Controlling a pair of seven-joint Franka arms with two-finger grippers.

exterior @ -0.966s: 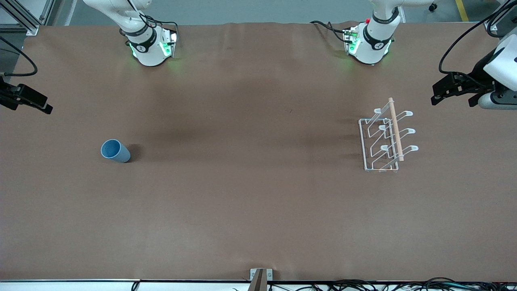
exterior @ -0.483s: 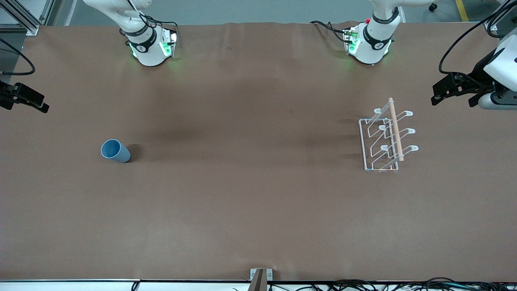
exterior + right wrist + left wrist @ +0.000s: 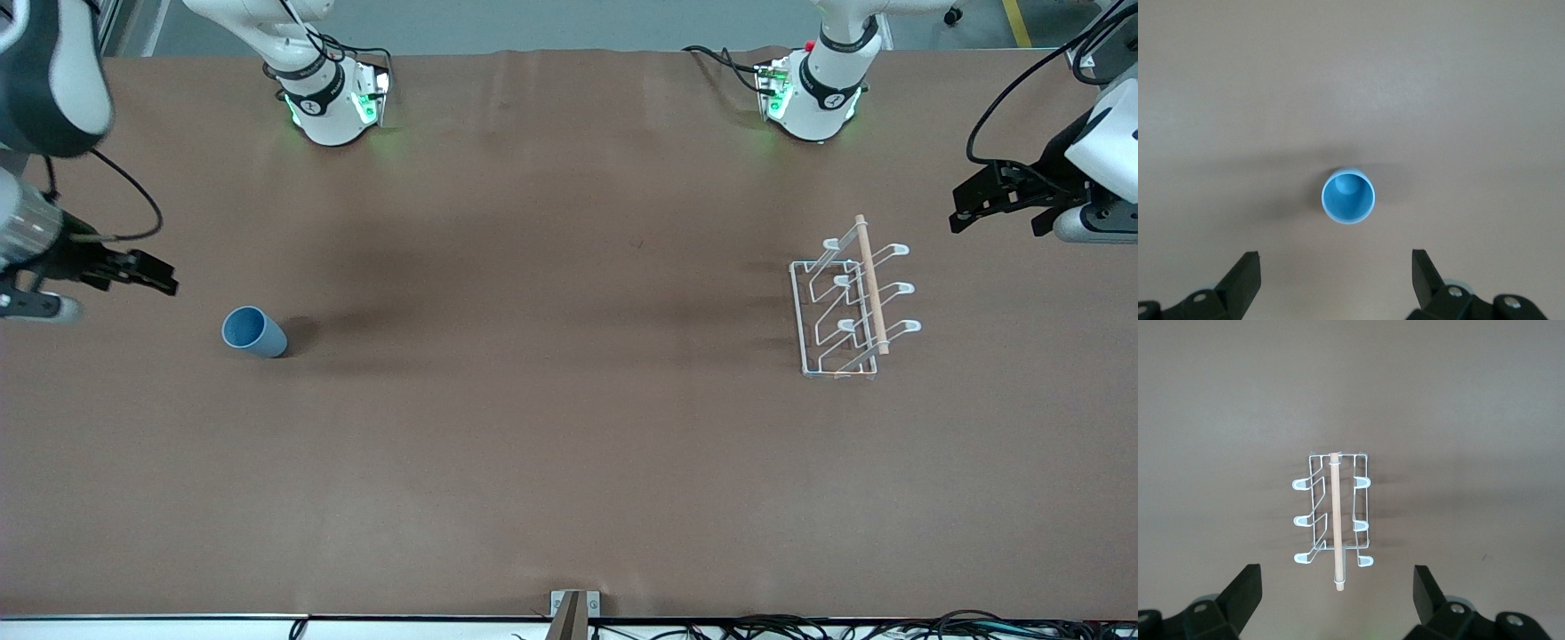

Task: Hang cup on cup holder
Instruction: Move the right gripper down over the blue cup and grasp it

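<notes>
The light-blue cup (image 3: 253, 332) stands upright, mouth up, toward the right arm's end of the table. In the right wrist view the cup (image 3: 1348, 197) shows its darker inside. My right gripper (image 3: 147, 274) hovers open over the table just short of the cup, nothing between its fingers (image 3: 1245, 275). The white wire cup holder (image 3: 849, 304) with its wooden rod stands toward the left arm's end. The left wrist view looks down on the cup holder (image 3: 1334, 519). My left gripper (image 3: 991, 197) hangs open over the table beside the holder and waits.
Brown table cover (image 3: 551, 400) lies flat between cup and holder. The two arm bases (image 3: 333, 102) (image 3: 813, 98) stand along the table's edge farthest from the front camera. A small metal bracket (image 3: 573, 609) sits at the edge nearest the camera.
My right gripper has swung in from the table's end toward the cup. The left arm, cup and holder have not moved.
</notes>
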